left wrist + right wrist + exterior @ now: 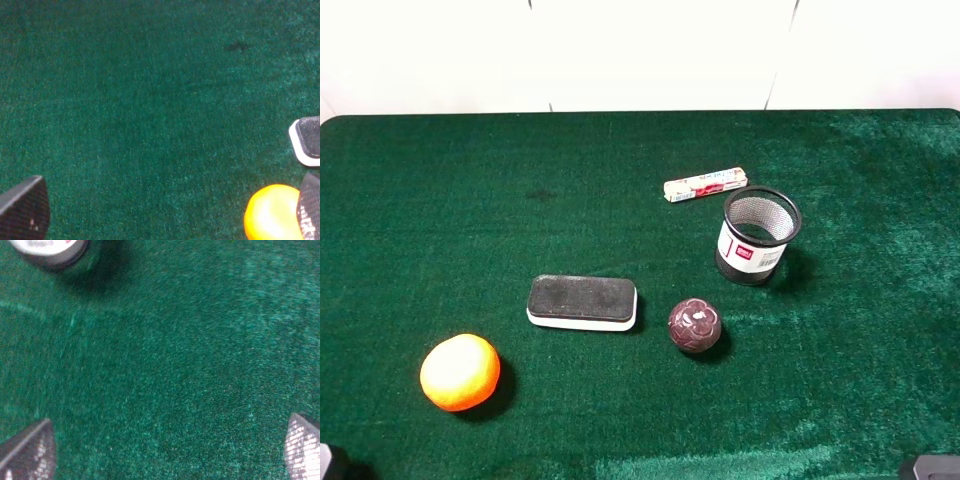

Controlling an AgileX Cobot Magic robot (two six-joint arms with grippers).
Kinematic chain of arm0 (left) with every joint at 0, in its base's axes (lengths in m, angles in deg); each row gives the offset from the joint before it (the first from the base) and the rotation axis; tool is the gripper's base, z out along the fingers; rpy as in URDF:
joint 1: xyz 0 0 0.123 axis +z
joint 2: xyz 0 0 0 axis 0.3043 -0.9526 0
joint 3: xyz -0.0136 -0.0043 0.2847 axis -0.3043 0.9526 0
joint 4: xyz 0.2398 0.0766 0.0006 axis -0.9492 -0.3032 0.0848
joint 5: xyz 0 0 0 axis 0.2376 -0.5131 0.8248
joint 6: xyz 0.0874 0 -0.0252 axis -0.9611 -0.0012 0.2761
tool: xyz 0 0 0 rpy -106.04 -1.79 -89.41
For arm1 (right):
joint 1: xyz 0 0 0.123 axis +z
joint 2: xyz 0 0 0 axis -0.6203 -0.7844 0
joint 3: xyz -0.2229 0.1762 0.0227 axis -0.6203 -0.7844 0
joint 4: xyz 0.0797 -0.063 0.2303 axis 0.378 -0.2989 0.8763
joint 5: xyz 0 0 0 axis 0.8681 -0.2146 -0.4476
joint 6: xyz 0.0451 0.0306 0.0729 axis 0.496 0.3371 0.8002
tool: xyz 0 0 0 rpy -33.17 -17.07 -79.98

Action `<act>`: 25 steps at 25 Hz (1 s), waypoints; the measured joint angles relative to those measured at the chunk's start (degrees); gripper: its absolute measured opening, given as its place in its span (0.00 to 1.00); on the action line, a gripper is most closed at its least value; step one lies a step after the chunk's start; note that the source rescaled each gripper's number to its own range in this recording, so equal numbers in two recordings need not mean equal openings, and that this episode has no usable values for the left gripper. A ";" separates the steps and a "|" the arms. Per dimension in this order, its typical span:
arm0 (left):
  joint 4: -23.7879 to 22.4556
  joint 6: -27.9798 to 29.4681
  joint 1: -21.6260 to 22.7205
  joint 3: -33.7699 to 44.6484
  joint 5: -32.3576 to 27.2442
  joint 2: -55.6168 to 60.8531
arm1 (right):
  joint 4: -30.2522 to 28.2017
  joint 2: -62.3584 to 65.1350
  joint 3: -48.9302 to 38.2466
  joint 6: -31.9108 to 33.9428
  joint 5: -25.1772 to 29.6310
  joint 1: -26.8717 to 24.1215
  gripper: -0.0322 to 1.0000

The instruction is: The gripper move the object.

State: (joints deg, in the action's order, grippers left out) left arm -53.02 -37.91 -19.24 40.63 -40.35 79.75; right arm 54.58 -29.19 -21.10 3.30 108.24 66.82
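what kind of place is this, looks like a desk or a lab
Probably a lab test bench rather than a real desk: a table covered in green felt, a plain white wall behind, and unrelated props laid out apart, such as an orange ball, an eraser and a mesh cup.

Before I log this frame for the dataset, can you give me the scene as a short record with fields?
surface: green felt table
target: orange ball, front left, untouched
nearby: black eraser block to its right, apart from it
other ball: maroon patterned ball, right of the eraser
container: mesh cup, upright, back right
small item: wrapped stick behind the cup
left gripper: open, orange ball by one finger
right gripper: open, over bare felt
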 joint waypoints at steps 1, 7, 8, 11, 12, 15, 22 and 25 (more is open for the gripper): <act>0.00 0.00 0.00 0.00 0.00 0.00 | 0.46 1.00 -0.04 -0.56 0.00 -1.11 0.99; 0.00 0.00 0.00 0.00 0.00 0.00 | 4.06 8.30 -0.04 -5.10 -0.01 -7.39 0.99; 0.00 0.00 0.00 0.00 0.00 0.00 | 4.37 9.52 -0.04 -5.72 -0.07 -8.51 0.99; 0.00 0.00 0.00 0.00 0.00 0.00 | 5.12 13.54 -0.24 -8.70 -0.77 -11.62 0.99; 0.00 0.00 0.00 0.00 0.00 0.00 | 5.42 14.81 -0.24 -9.33 -1.09 -12.63 0.99; 0.00 0.00 0.00 0.00 0.00 0.00 | 5.97 18.08 -0.30 -10.52 -1.46 -15.14 0.99; 0.00 0.00 0.00 0.00 0.00 0.00 | 7.97 24.43 -1.05 -11.04 -5.37 -17.87 0.99; 0.00 0.00 0.00 0.00 0.00 0.00 | 8.33 26.23 -1.27 -11.13 -6.85 -18.15 0.99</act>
State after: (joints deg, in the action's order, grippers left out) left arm -53.02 -37.91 -19.24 40.63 -40.35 79.75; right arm 62.91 -2.97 -22.37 -7.83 101.39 48.67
